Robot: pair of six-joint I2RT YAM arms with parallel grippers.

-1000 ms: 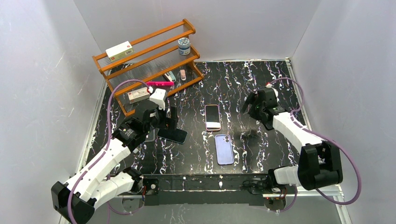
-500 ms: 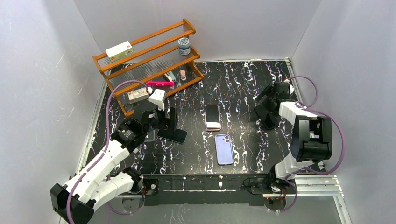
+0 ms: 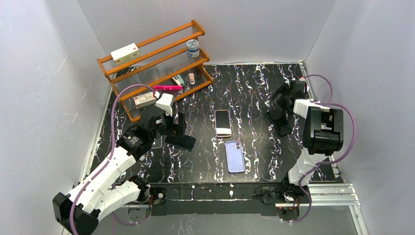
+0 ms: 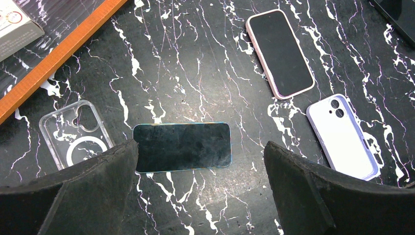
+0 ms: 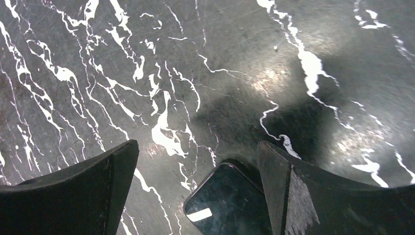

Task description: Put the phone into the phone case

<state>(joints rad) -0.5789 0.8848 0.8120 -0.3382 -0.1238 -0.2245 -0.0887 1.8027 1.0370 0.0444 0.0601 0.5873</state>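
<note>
Left hand [image 4: 199,149] is hanging wide open and empty right over the dark phone [image 4: 181,147]. The phone is lying flat, screen up, on the black marbled surface [image 3: 244,83], with its long side running between the 2 fingers [image 4: 98,186]. The tips are not touching it. The clear case [image 4: 76,134] is lying just beside the phone's end with a narrow gap between them. A round ring is showing in its back, and it is sitting near the orange rail of the wooden rack [image 3: 156,63]. The pink-rimmed phone [image 3: 222,123] is lying screen up mid-surface. The lilac case [image 3: 235,156] is lying just beside it on the side nearer the arm bases, with 2 camera holes showing, not touching it. Right hand [image 5: 196,147] is also standing open and gripping nothing, out at the right side of the surface. It is sitting over the rounded corner of a dark glossy slab [image 5: 230,200], which is looking like another phone, but I can't confirm that. The rack is holding a white box [image 3: 125,53] on the top shelf, a small jar [image 3: 193,48] on the shelf below, a pink item [image 3: 167,87] and a 2nd box [image 3: 145,100] lower down. Print is showing on both boxes and the jar but is too small to read. No brand is showing on any phone or case.
</note>
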